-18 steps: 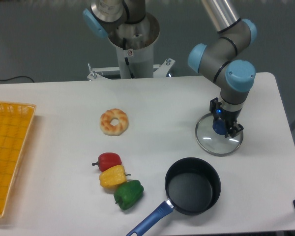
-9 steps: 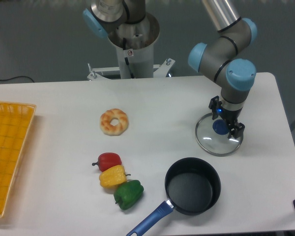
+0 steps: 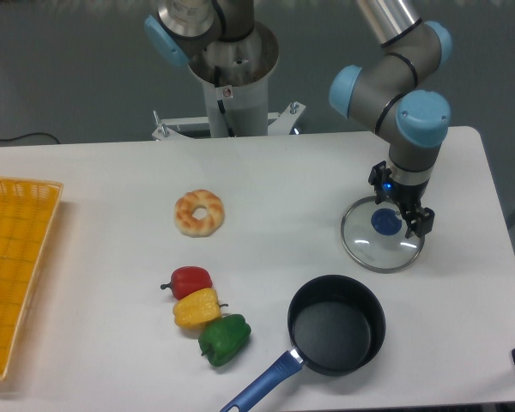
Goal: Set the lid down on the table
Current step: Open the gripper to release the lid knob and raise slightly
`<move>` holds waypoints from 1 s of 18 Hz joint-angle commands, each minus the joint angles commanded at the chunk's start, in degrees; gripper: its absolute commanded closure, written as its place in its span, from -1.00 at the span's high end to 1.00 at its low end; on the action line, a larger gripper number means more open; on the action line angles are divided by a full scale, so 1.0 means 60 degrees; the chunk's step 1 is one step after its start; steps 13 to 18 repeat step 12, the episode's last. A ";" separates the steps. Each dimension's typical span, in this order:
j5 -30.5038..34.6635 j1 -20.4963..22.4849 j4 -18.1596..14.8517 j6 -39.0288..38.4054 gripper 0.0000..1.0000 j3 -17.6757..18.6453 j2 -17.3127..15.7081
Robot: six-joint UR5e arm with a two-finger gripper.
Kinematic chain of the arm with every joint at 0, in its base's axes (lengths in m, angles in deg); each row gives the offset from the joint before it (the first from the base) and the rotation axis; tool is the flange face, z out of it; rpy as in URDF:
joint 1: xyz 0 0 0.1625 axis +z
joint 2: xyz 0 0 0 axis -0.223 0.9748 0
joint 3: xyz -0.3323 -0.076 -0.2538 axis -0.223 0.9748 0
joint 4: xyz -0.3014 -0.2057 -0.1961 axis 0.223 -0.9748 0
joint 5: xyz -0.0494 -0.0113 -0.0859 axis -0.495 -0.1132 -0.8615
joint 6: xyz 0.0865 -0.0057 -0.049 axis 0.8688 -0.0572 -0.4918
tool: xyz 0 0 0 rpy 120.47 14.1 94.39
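- Lid [image 3: 382, 236] lies flat on the table [image 3: 309, 176], just behind the pan [image 3: 337, 324], toward the right edge.
- Lid's blue knob [image 3: 384, 222] faces up and is fully visible.
- Gripper [image 3: 401, 209] sits just above the knob, fingers spread apart, one on each side of it, not clamped on anything.
- Right finger [image 3: 424, 222] hangs over the lid's right rim area; left finger [image 3: 377, 182] is over the back edge. Can't tell if either touches the glass.
- Pan is upright, near the front edge, blue handle pointing front-left.
- Left of the pan: three peppers in a touching row, red [image 3: 189, 280] at the back, yellow [image 3: 196, 307] in the middle, green [image 3: 224, 338] at the front.
- Bagel [image 3: 199, 212] lies behind the peppers, well left of the lid.
- Yellow basket [image 3: 14, 266] is at the far left edge of the table, well apart from the pan.
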 joint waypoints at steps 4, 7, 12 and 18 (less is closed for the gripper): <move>0.0350 -0.0058 -0.1197 -0.0219 1.00 -0.0613 -0.0191; 0.0747 -0.0088 -0.2180 -0.0308 1.00 -0.1272 -0.0235; 0.0747 -0.0103 -0.3206 -0.0498 1.00 -0.1947 -0.0279; 0.0747 -0.0103 -0.3206 -0.0498 1.00 -0.1947 -0.0279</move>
